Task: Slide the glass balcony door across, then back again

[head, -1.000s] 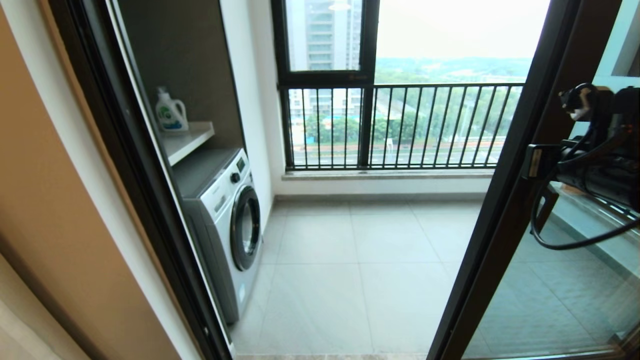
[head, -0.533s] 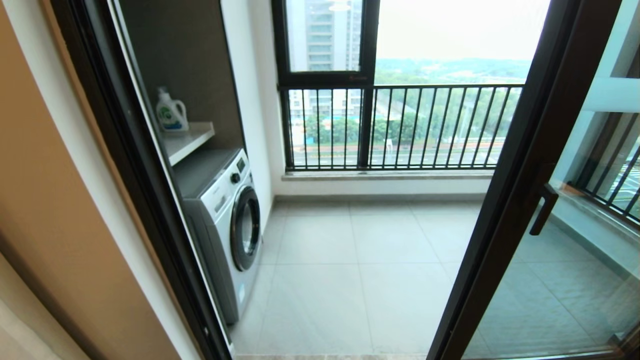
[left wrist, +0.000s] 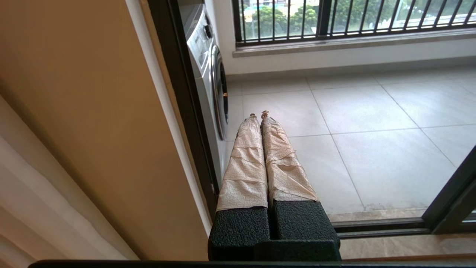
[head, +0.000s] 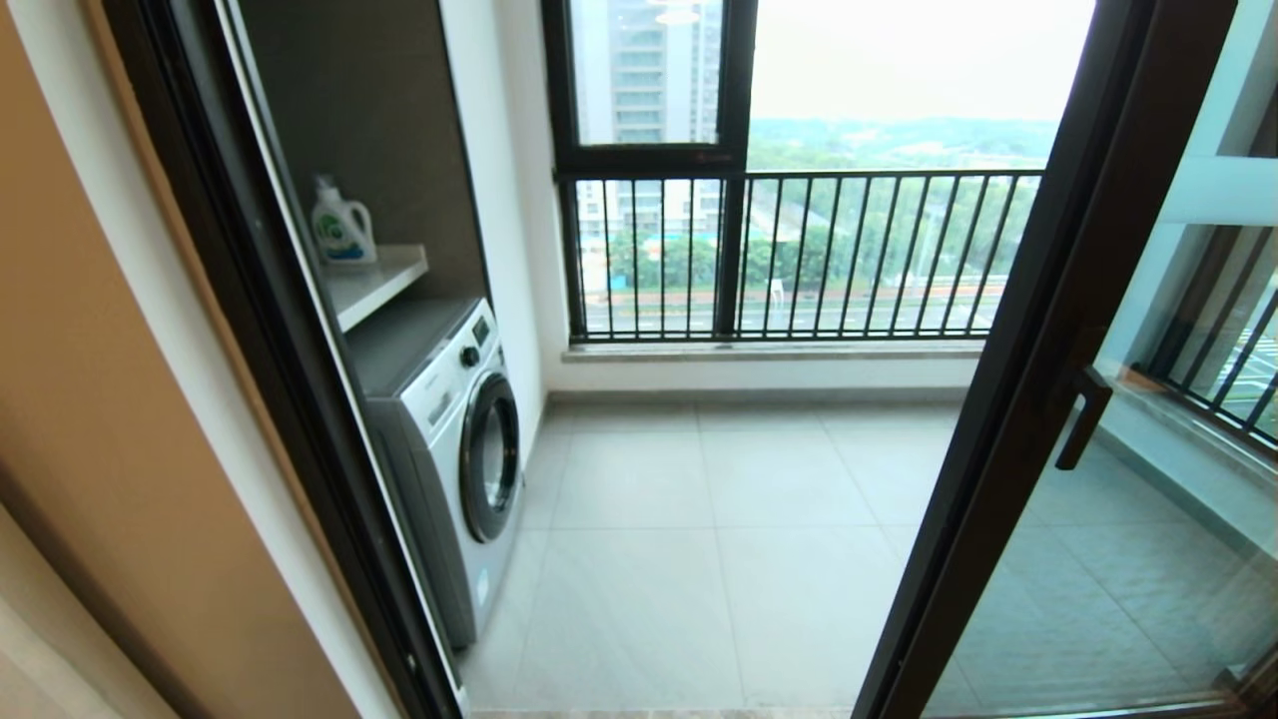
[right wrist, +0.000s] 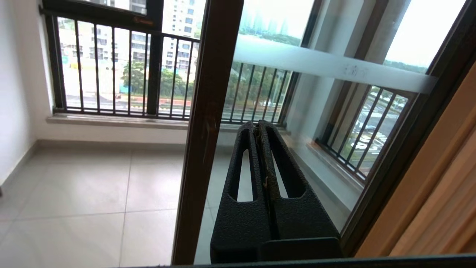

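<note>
Nearest to us, the left gripper, its two fingers wrapped in beige tape, is pressed together on nothing and hangs low by the doorway's left jamb, above the floor track. The black slotted right gripper is likewise closed and empty, held just in front of the glass; neither arm appears in the head view.

The tall glass balcony door in its dark brown metal frame stands at the right of the opening, its long axis vertical, its leading edge facing left toward the open gap. A dark bar handle is fixed beside that edge. A frosted horizontal band crosses the pane; we see faint marks on it, too pale to read.

Beyond lie the pale grey floor tiles. At left stands a white front-loading washing machine, with a white detergent bottle on the shelf above it, its green label unreadable. Farthest is the black-framed window with railing bars.
</note>
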Motion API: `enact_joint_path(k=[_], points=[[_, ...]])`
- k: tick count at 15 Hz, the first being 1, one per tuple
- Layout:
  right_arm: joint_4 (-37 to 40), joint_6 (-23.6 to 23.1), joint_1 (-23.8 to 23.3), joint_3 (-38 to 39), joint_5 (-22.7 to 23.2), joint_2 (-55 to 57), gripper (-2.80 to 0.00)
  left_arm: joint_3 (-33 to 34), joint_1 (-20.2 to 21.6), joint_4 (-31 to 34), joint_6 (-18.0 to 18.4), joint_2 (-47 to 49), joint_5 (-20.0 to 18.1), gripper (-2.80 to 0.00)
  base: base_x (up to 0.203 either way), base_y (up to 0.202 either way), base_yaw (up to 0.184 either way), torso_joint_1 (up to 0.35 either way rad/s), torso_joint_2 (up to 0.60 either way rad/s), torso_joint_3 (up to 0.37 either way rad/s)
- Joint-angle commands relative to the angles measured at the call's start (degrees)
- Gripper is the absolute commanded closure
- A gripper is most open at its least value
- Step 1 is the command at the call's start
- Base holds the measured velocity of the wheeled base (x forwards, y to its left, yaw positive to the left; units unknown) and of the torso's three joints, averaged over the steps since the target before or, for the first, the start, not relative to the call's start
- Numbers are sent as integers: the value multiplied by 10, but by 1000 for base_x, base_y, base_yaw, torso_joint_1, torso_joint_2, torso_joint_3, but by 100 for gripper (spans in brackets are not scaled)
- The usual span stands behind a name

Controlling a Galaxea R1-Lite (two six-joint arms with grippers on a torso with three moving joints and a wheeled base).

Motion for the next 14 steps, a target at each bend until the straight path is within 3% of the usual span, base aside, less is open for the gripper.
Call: enact_joint_path(k=[1, 3, 4, 5, 6, 8, 12, 14], points=[[77, 3, 12, -19, 0, -73, 0, 0, 0, 0, 0, 1, 0, 0, 0, 0, 0, 0, 0, 0], [158, 13, 17, 2, -3, -157, 0, 0, 0, 0, 0, 1, 1, 0, 0, 0, 0, 0, 0, 0], [203, 48, 19, 3, -2, -177, 0, 0, 0, 0, 0, 1, 1, 0, 0, 0, 0, 0, 0, 0], [235, 119, 20, 18, 6, -180, 0, 0, 0, 0, 0, 1, 1, 0, 0, 0, 0, 0, 0, 0], [233, 155, 21, 58, 15, -178, 0, 0, 0, 0, 0, 1, 1, 0, 0, 0, 0, 0, 0, 0], [148, 149, 22, 186, 24, -177, 0, 0, 0, 0, 0, 1, 1, 0, 0, 0, 0, 0, 0, 0], [-199, 83, 22, 524, 59, -176, 0, 0, 0, 0, 0, 1, 1, 0, 0, 0, 0, 0, 0, 0], [-279, 84, 23, 623, 94, -175, 0, 0, 0, 0, 0, 1, 1, 0, 0, 0, 0, 0, 0, 0]])
